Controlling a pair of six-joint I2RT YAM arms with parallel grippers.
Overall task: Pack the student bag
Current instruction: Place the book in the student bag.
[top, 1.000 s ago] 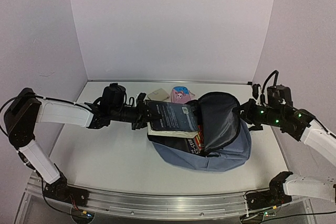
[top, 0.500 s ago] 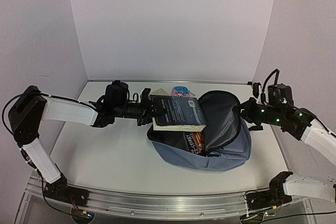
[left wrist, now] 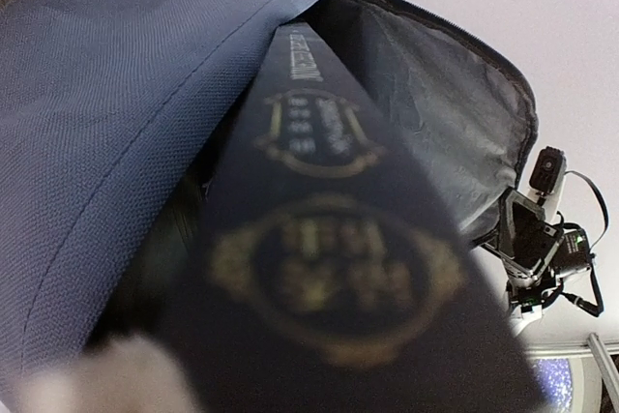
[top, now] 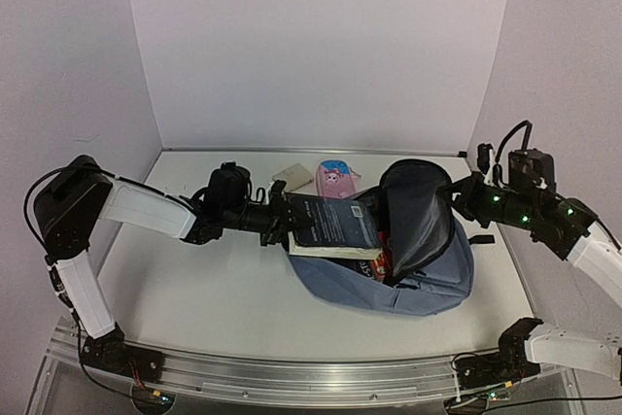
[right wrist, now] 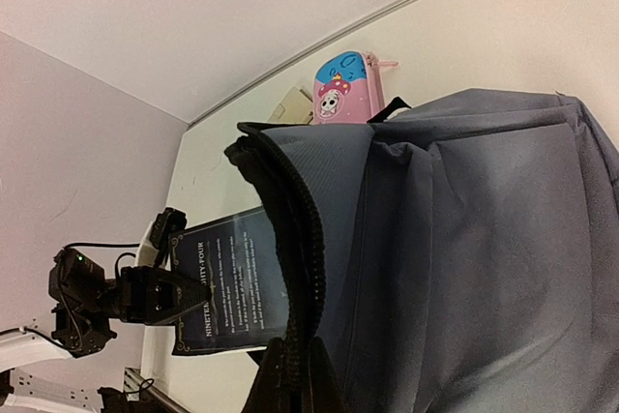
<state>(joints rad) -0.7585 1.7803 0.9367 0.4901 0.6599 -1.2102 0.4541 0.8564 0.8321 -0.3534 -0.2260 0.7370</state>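
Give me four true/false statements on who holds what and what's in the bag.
1. The left gripper holds a dark book at the student bag's mouth. True.
2. The right gripper is open, away from the bag. False: it is shut on the bag's zip edge, holding the flap up.
3. The pink-and-blue pencil case is inside the bag. False: it lies on the table behind it.
4. A red printed item sits inside the bag. True.
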